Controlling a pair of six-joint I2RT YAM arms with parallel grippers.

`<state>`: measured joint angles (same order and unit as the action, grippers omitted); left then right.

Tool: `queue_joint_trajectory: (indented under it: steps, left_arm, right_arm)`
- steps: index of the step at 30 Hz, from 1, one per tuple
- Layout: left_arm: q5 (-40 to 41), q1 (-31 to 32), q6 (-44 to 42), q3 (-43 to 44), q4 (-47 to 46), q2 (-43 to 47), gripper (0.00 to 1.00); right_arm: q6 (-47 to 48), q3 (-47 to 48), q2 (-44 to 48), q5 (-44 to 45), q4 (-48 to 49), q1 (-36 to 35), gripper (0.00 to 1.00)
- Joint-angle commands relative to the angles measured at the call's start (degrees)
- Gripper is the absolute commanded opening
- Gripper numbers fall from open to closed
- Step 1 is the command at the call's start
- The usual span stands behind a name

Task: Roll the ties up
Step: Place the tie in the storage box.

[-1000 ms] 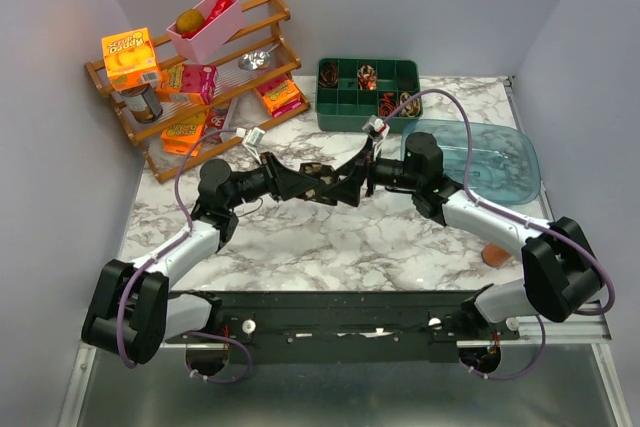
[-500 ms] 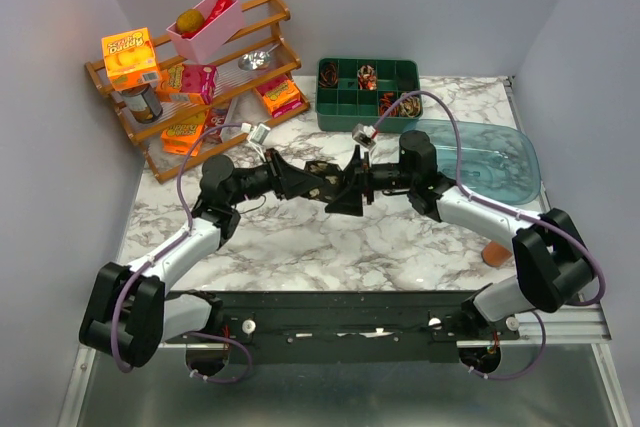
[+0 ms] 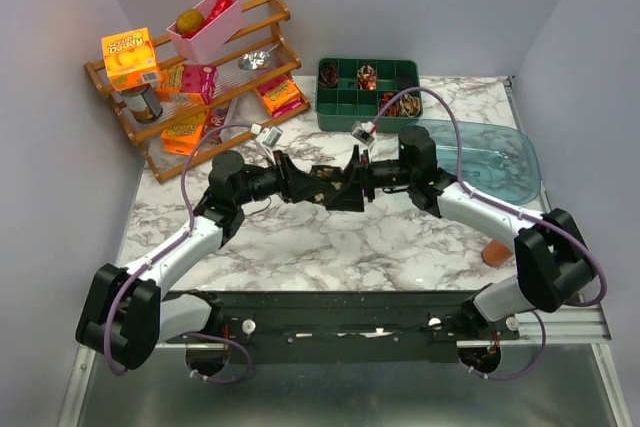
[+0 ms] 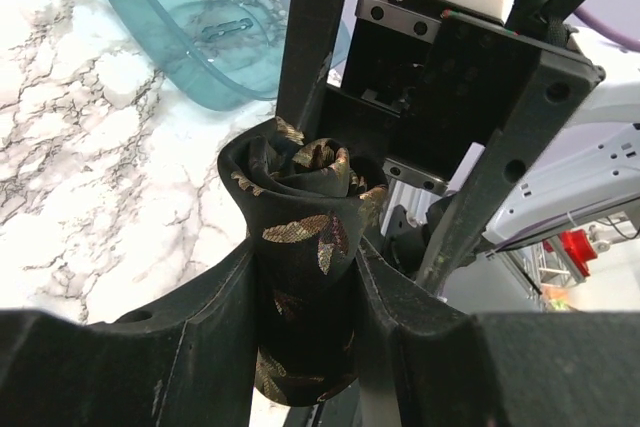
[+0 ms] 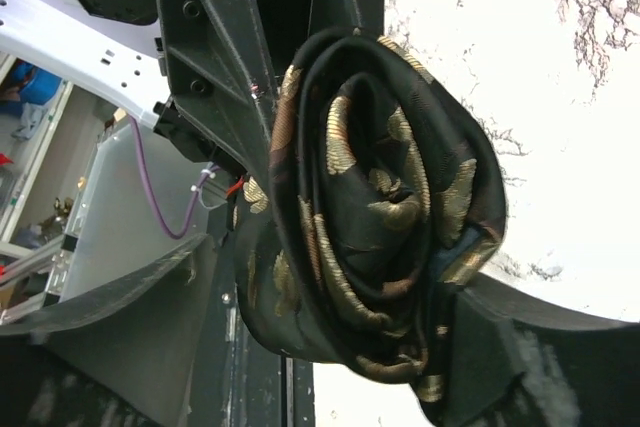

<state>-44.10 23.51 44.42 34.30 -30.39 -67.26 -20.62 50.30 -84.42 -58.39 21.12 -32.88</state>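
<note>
Two arms meet mid-table with one roll between them. Far left, wooden rack with snack boxes, not involved. Left gripper comes in from the left and pinches the rolled tie across its body, fingers pressed on both flanks. That squeeze is what keeps the coil from springing loose. The roll is dark fabric with a gold leaf pattern, spiral end facing the right wrist camera, and it looks lifted off the marble table. Right gripper faces it from the right, jaws spread and straddling the coil. One finger seems to touch the fabric and the other shows a gap, so I read no real grip on that side. My guess is a handover step: right claw placed to take the roll so left can let go. Behind the right arm, green compartment tray with several coiled ties in its cells, the likely destination. Further right, teal plastic tub, not in play. Risk: coil unwinds if left releases before right clamps.
</note>
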Motion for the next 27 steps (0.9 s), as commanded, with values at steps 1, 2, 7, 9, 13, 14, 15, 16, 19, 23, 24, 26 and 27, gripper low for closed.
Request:
queue_joint_trajectory:
  steps: [1, 2, 7, 9, 13, 14, 15, 16, 19, 23, 24, 26, 27]
  left_arm:
    - [3.31, 0.84, -4.08, 1.55, 5.07, 1.0, 0.45]
    - [3.58, 1.1, -5.39, 2.08, 6.99, 1.0, 0.45]
    - [4.63, 1.72, -5.84, 1.64, 7.72, 1.87, 0.45]
    - [4.9, 1.72, -5.84, 1.64, 7.81, 1.79, 0.46]
    - [5.16, 1.89, -5.75, 1.73, 7.72, 1.87, 0.47]
    - [5.33, 1.98, -5.75, 1.82, 7.8, 1.87, 0.47]
    - [5.51, 1.98, -5.75, 1.82, 7.89, 1.87, 0.48]
    - [5.6, 2.07, -5.84, 1.82, 8.07, 1.79, 0.48]
    - [6.21, 2.07, -6.36, 1.99, 8.86, 1.79, 0.52]
    - [9.98, 2.07, -7.94, 3.13, 13.23, 2.22, 0.68]
    - [13.39, 2.07, -8.3, 3.48, 14.38, 2.49, 0.71]
    - [18.84, 2.07, -9.44, 5.32, 19.72, 3.19, 0.81]
    - [25.05, 2.07, -9.88, 6.2, 21.85, 3.89, 0.84]
  right_arm:
    - [-0.03, 3.39, 0.31, -1.47, -2.13, 0.01, 0.79]
    - [0.23, 3.66, 0.14, -1.72, -2.92, 0.01, 0.74]
    - [0.49, 4.01, -0.65, -1.73, -4.07, 0.01, 0.65]
    - [0.32, 4.19, -1.01, -1.64, -4.34, 0.01, 0.54]
    - [0.32, 4.37, -1.71, -1.11, -4.78, 0.01, 0.43]
    - [0.41, 4.45, -1.8, -0.85, -4.86, 0.01, 0.38]
    - [0.41, 4.45, -2.15, -0.67, -5.04, 0.01, 0.35]
    - [0.41, 4.45, -2.24, -0.5, -5.04, 0.01, 0.32]
    - [0.41, 4.71, -2.94, 0.2, -5.22, 0.01, 0.22]
    - [0.23, 5.42, -3.2, 4.23, -5.39, 0.01, 0.1]
    - [0.14, 5.85, -3.29, 5.29, -6.0, 0.01, 0.06]
    - [0.14, 7.69, -4.08, 8.88, -6.79, 0.01, 0.01]
    - [0.14, 8.4, -4.34, 10.39, -7.58, 0.01, 0.01]
